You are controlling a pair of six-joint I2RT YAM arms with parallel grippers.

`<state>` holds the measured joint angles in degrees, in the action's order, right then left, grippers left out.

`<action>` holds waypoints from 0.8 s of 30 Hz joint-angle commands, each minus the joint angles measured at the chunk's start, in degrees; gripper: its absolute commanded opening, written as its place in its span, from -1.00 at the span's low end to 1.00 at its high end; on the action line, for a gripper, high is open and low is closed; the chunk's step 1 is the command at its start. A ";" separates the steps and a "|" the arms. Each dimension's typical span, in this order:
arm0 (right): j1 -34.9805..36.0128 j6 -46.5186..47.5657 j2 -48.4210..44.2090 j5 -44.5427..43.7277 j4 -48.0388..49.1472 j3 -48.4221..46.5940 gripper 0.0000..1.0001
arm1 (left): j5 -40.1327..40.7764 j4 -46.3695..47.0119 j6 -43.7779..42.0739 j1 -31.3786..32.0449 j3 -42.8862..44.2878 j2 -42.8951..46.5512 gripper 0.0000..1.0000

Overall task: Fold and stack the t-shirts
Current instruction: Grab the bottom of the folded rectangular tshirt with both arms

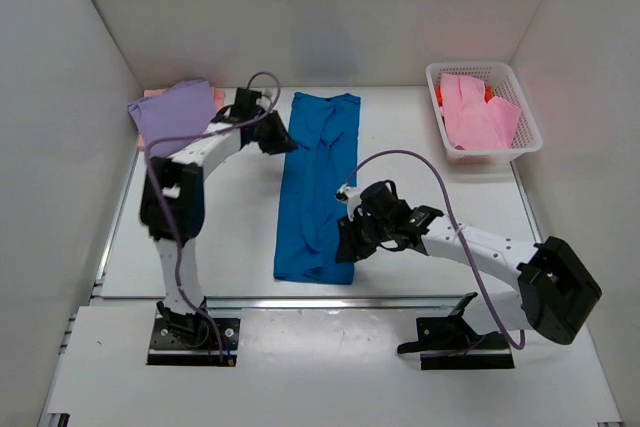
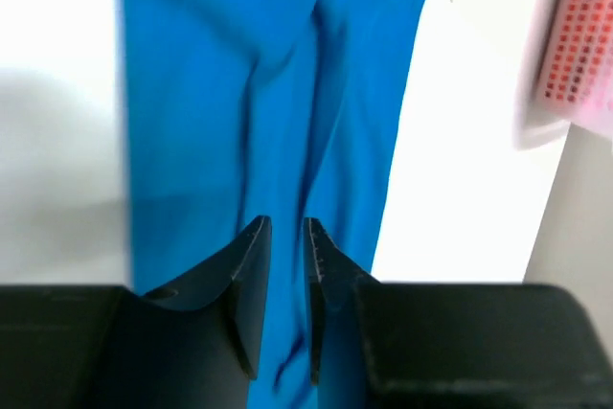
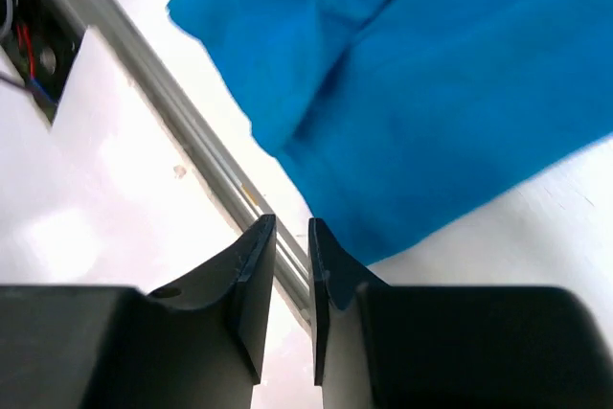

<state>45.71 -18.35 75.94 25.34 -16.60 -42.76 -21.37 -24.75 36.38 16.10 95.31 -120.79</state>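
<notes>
A bright blue t-shirt (image 1: pixel 318 177) lies folded into a long narrow strip down the middle of the table. My left gripper (image 1: pixel 283 139) hovers at the strip's far left edge. In the left wrist view its jaws (image 2: pixel 287 225) stand slightly open over the blue cloth (image 2: pixel 249 74), gripping nothing. My right gripper (image 1: pixel 348 244) is at the strip's near right corner. Its jaws (image 3: pixel 292 222) are also slightly open and empty, just off the blue hem (image 3: pixel 460 74). A folded lavender t-shirt (image 1: pixel 175 112) rests on a salmon one (image 1: pixel 152 94) at the back left.
A white mesh basket (image 1: pixel 470 155) at the back right holds a light pink t-shirt (image 1: pixel 475 107) and a bit of orange cloth (image 1: pixel 440 99); it shows blurred in the left wrist view (image 2: pixel 579 35). A metal rail (image 3: pixel 192 131) runs along the table's near edge. White walls enclose three sides.
</notes>
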 commanded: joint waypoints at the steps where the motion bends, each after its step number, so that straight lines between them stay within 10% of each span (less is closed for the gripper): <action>1: -0.54 -4.24 -2.29 -1.78 2.97 3.03 -0.63 | 0.61 5.32 -2.45 -0.81 -18.67 18.17 -0.36; 11: 0.60 -6.79 3.68 -3.37 7.19 4.71 -0.77 | 11.87 16.84 3.16 11.32 -61.10 49.50 -0.34; 24: 2.09 -8.02 11.42 -4.25 8.17 3.65 -0.78 | 13.10 16.67 5.81 19.05 -68.50 48.55 -0.40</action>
<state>46.59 -26.37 86.28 22.55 -9.30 -38.11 -9.43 -8.16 41.71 33.47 27.73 -71.20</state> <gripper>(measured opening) 0.112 0.306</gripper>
